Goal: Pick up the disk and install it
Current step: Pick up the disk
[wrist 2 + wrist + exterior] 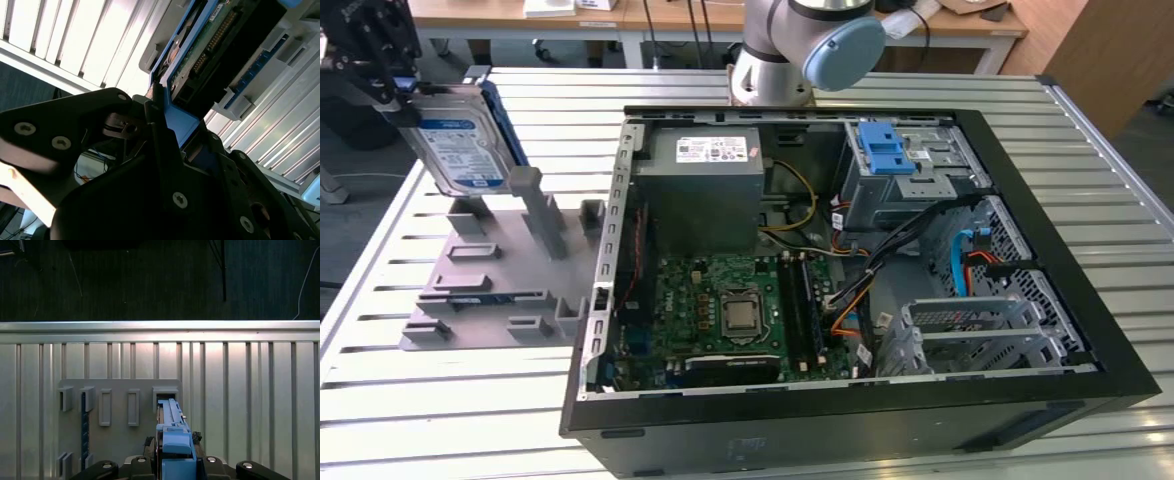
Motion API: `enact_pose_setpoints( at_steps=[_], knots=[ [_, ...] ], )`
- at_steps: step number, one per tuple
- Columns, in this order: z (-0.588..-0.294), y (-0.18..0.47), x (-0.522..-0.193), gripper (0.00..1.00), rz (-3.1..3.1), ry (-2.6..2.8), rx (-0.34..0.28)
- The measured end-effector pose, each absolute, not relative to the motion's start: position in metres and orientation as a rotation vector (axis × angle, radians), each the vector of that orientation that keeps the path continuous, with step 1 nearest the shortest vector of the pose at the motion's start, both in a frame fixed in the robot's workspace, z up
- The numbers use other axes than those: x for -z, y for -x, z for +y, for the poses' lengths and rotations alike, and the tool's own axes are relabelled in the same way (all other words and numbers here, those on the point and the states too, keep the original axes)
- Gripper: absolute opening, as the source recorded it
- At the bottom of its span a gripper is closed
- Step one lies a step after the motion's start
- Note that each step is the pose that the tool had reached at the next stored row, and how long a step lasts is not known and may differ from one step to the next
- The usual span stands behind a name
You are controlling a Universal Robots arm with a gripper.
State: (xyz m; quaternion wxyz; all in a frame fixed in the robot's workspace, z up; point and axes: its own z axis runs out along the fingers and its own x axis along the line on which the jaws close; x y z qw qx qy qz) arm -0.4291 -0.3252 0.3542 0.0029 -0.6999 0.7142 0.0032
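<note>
**Disk (460,145), flat silver hard drive with blue-and-white label and blue plastic frame: held in gripper**

Black robot gripper (407,95) clamped on the blue frame at the drive's upper end, one finger (159,127) pressed against it; drive upright, label showing in the exterior view; located over the grey slotted plastic rack (494,270), at the exterior view's left of the open black computer case (854,250); rack rests on the slatted metal table (454,400); contact between drive and rack cannot be told.

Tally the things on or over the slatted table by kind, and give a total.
disk: 1
grey slotted stand: 1
open computer case: 1
Total: 3
</note>
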Motion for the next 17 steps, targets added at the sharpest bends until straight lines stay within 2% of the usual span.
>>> enact_pose_setpoints(
  at_steps=[17],
  knots=[
    [-0.3252,0.4292,-0.363,0.36,2.24,2.195,-0.01]
  ],
)
